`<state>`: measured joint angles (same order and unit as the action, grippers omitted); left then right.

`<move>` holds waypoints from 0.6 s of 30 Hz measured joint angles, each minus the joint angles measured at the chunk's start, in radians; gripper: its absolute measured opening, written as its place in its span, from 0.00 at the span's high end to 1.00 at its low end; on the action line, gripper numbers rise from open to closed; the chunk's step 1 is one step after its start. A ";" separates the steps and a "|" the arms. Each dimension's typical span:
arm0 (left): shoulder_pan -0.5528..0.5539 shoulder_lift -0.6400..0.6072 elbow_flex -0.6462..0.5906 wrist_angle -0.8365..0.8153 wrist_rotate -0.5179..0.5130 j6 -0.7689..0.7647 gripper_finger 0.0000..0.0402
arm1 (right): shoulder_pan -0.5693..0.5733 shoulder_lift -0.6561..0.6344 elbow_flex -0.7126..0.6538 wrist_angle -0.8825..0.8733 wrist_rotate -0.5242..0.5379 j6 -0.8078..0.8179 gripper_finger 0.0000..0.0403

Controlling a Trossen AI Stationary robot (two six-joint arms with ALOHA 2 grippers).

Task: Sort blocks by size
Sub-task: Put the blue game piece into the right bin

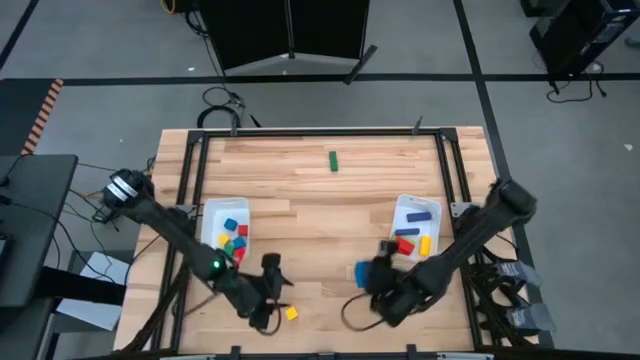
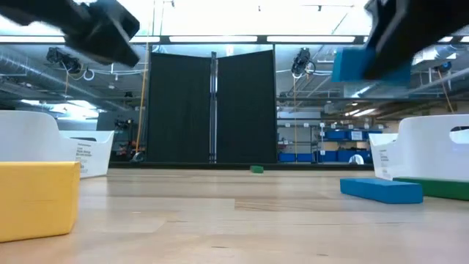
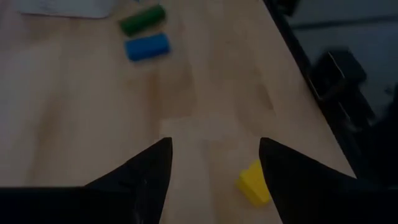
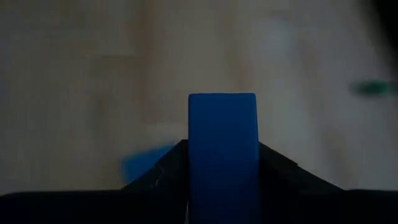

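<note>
One blue bar between right tool fingers

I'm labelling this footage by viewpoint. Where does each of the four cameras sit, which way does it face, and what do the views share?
High view: overhead, facing straight down on the wooden table; both dark arms show.
Low view: at tabletop height, facing level across the table into the room; both arms enter from above.
Left wrist view: on the left arm, facing the tabletop past the open left tool, with a small yellow cube beside it.
Right wrist view: on the right arm, facing the tabletop past the right tool, shut on a blue bar block.
Shared: the high view and low view also show the cube.
</note>
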<state>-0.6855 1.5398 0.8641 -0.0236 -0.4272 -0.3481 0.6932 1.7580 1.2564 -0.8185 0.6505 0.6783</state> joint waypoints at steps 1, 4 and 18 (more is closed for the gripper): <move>-0.008 0.025 0.016 -0.004 0.002 0.002 0.38 | 0.005 -0.038 0.000 -0.080 0.038 0.041 0.65; -0.024 0.092 0.085 -0.078 0.026 -0.046 0.35 | 0.019 -0.134 -0.001 -0.341 0.089 0.203 0.65; -0.029 0.324 0.353 -0.375 0.159 -0.347 0.09 | -0.038 -0.369 -0.316 -0.609 -0.025 0.581 0.65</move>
<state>-0.7147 1.8636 1.2166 -0.3984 -0.2682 -0.6950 0.6552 1.3894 0.9403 -1.4275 0.6255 1.2591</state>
